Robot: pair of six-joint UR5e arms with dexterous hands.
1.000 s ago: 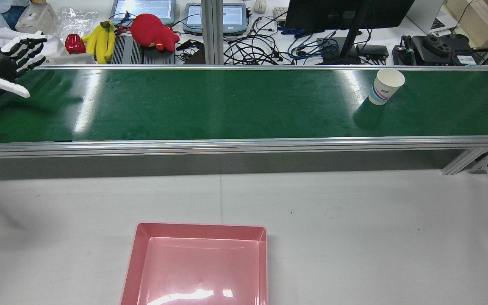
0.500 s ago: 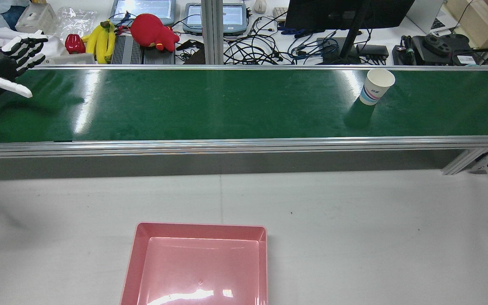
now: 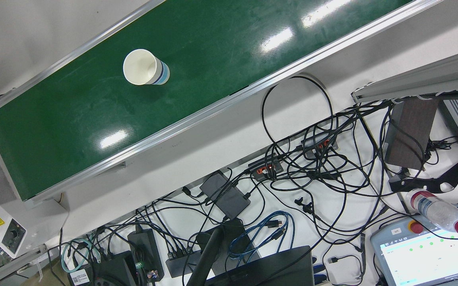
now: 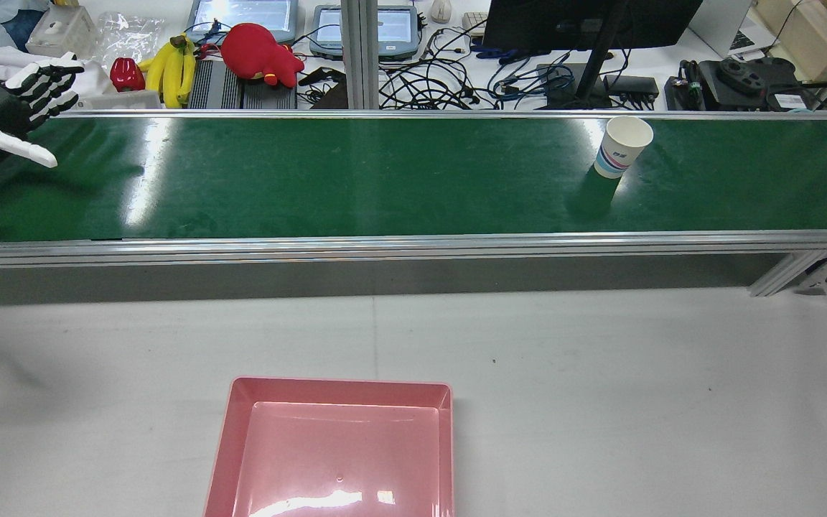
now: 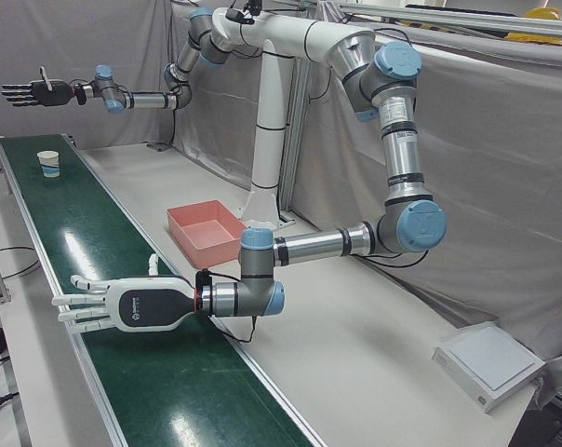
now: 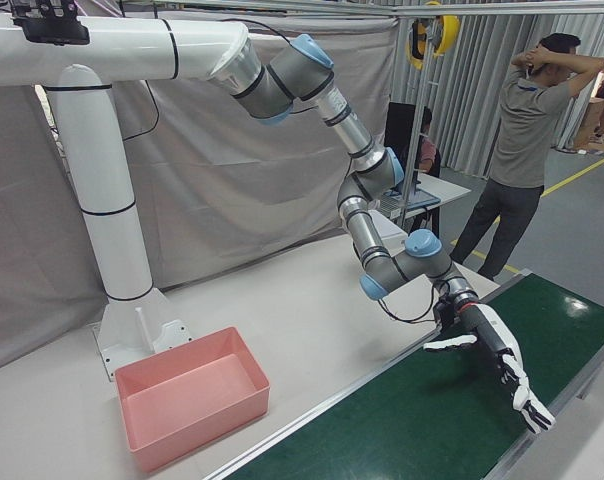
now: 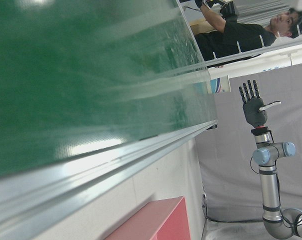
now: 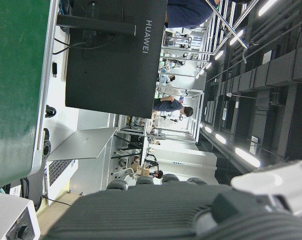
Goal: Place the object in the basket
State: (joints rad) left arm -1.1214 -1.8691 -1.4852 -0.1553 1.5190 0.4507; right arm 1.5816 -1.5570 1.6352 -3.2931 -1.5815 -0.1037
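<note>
— What worries you here?

— Start at the belt's (image 4: 385, 179) left end. The left hand (image 4: 4, 122) hovers low over it, fingers spread, holding nothing. The cup (image 4: 622, 147) stands upright well away from it, towards the right end and about midway across the belt. I'd say that hand is too far off to do anything with it where it stands.

— And the right hand (image 5: 30, 91)?

— Raised high over the right end, fingers apart, empty too. The cup sits below it, well apart.

— So what goes wrong?

— It's a light paper cup, mouth up. A finger coming in sideways could tip it, and it might roll off into the cables. Squeeze too hard and it crumples. And if the belt runs, a badly timed reach closes on air.

— The basket (image 4: 227, 445)?

— On the table's near edge, left of middle, nothing in it. The cup has to cross the belt's near rail to get there.
</note>
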